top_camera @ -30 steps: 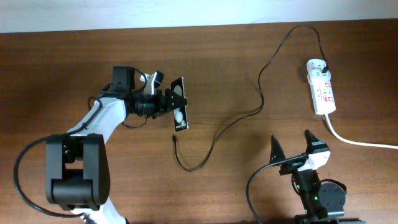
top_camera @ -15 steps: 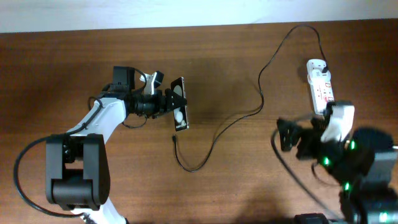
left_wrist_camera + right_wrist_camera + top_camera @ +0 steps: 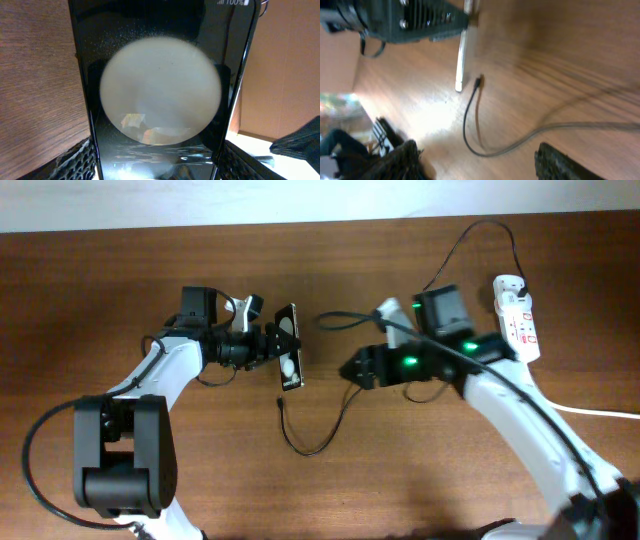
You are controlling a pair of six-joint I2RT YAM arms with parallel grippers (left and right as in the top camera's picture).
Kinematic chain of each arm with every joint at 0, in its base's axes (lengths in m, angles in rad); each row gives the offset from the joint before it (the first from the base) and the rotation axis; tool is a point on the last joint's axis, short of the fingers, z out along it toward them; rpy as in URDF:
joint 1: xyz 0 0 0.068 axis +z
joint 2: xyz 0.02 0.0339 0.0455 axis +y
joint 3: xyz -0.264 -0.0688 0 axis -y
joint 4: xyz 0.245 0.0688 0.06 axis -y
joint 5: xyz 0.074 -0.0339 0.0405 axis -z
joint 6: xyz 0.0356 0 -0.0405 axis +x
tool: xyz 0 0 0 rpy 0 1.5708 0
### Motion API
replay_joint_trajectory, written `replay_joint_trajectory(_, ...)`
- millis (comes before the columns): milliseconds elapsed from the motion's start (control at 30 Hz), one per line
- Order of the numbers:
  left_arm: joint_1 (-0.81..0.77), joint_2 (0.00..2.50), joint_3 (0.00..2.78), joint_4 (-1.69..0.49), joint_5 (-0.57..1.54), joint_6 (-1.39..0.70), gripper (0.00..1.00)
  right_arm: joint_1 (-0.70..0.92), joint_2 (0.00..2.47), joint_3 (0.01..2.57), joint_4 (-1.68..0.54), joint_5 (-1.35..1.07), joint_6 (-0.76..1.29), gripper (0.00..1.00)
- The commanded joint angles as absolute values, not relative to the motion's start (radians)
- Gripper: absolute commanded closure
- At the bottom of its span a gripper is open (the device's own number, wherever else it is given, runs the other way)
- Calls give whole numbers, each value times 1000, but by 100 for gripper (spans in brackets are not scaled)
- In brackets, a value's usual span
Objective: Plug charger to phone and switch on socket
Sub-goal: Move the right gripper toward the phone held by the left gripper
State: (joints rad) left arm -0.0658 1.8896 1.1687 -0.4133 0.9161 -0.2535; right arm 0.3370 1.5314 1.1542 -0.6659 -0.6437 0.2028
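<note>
The left end effector is clamped on the phone, holding it up on edge left of centre in the overhead view, with its long axis running up-down in the frame. The left wrist view is basically all phone screen with one white blob on it. The right end effector hangs just right of the phone, fingers spread wide and gripping nothing; the right wrist view shows counter and cable past them.

The bit that matters is the connector tip of the charger cable. It lies on the counter just below the phone's lower end, not plugged in. From the right end effector that's down and to the left in the overhead view, and near. The last stretch of cable runs roughly up-down with the tip pointing up at the phone. From there it loops down and heads back up right toward the power strip at the upper right.

I'd say the right arm is the one to go for it, since the left is busy. The grab probably wants to close across that up-down stretch, right behind the tip.
</note>
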Motion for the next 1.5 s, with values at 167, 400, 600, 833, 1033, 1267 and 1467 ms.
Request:
replay_joint_trajectory(167,-70,1886,1171,-409,954,-245,27,551,1730,1169,-337,-469,358,22)
replay_joint_trajectory(400,-70,1886,1171,-412,958,-245,27,643,1776,1169,-159,-258,364,34)
replay_joint_trajectory(600,-70,1886,1171,-412,974,-245,27,648,1776,1169,-165,-172,410,46)
replay_joint_trajectory(833,-70,1886,1171,-411,992,-244,25,657,1810,1169,-167,-173,455,61)
replay_joint_trajectory(1033,-70,1886,1171,-411,992,-244,24,654,1809,1169,-186,-195,455,96)
replay_joint_trajectory(1267,-49,1885,1171,-307,1297,-134,21,551,1691,1169,-200,-464,453,96)
replay_joint_trajectory(1467,-47,1873,1171,-70,1574,-115,32,486,1674,1169,-113,-722,450,96)
